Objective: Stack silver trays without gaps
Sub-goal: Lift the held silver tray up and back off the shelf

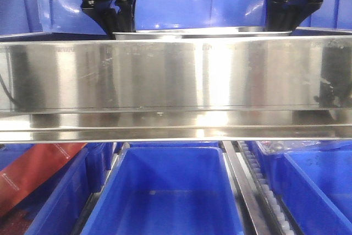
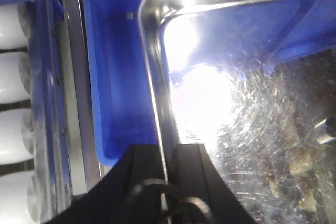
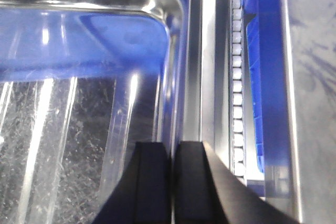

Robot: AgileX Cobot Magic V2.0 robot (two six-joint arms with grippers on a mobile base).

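A silver tray shows only as a thin shiny rim just above the steel shelf band, held between my two grippers. In the left wrist view the tray fills the right side, and my left gripper is shut on its left rim. In the right wrist view the tray fills the left side, and my right gripper is shut on its right rim. Both grippers show at the top of the front view, the left and the right. I see no second tray.
A long steel shelf band crosses the front view and hides the tray's body. Blue bins stand below it, and one blue bin lies under the tray. Roller tracks run beside the bins.
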